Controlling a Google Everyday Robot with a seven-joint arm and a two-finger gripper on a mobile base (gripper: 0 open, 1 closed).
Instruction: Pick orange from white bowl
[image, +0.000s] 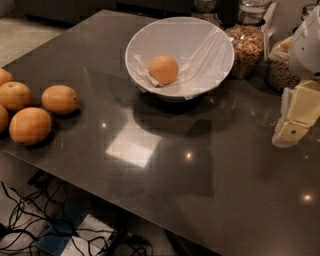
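The orange (163, 69) is round and light orange. It lies inside the white bowl (200, 35) on crumpled white paper, left of the bowl's centre. The bowl stands at the back middle of the dark table. My gripper (291, 131) hangs at the right edge of the view, above the table, well to the right of the bowl and lower in the frame than it. It is apart from the bowl and the orange and holds nothing that I can see.
Several larger, deeper-orange fruits (31, 125) lie at the table's left edge. Glass jars of grains (246, 46) stand just right of the bowl at the back. Cables (30, 220) lie on the floor below the table's front edge.
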